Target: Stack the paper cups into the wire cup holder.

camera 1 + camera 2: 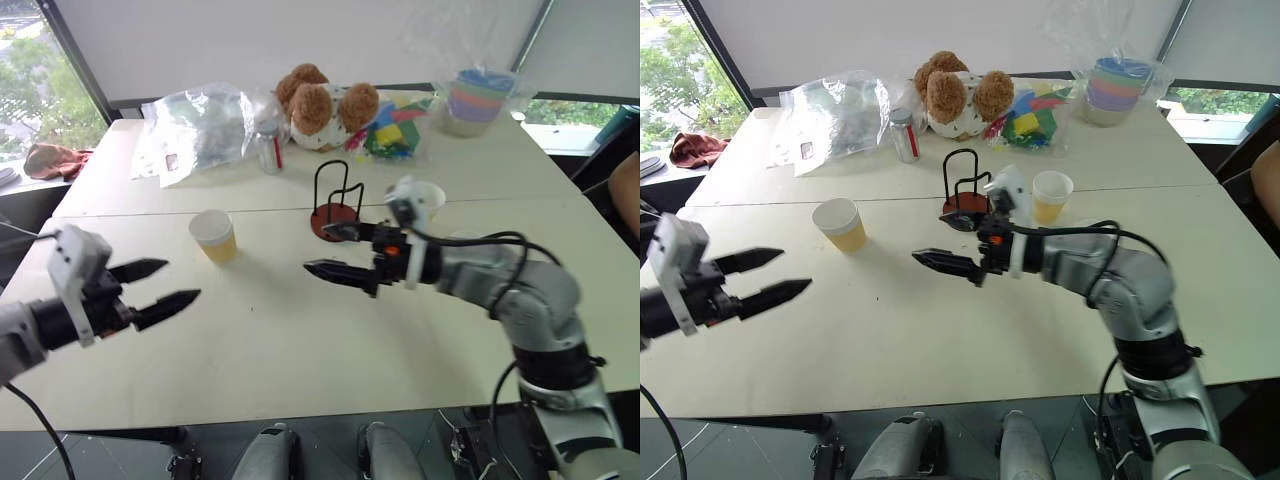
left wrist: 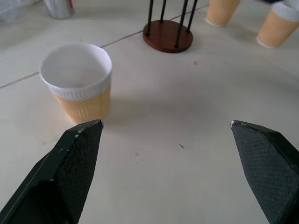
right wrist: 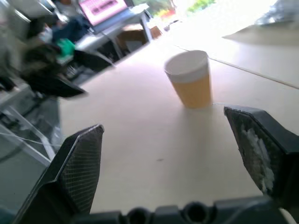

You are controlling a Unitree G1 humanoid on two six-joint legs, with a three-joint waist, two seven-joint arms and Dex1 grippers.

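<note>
Both my grippers, left (image 1: 775, 277) and right (image 1: 948, 250), hang spread wide and empty above the table (image 1: 940, 340), one paper cup (image 1: 840, 224) upright between them, the wire cup holder (image 1: 965, 190) standing just beyond the right one.

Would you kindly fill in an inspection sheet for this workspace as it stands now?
Surface: pale table, a seam running across.
Job's things: holder upright, no cup in it; three cups upright: left cup, right cup, third cup by the holder.
Clutter: teddy bear, plastic bag, can, wrapped pastel cups.
Grippers: left gripper and right gripper open, holding nothing, above the table.
Cables: black cable on the right arm.
Surroundings: windows, trees outside.
</note>
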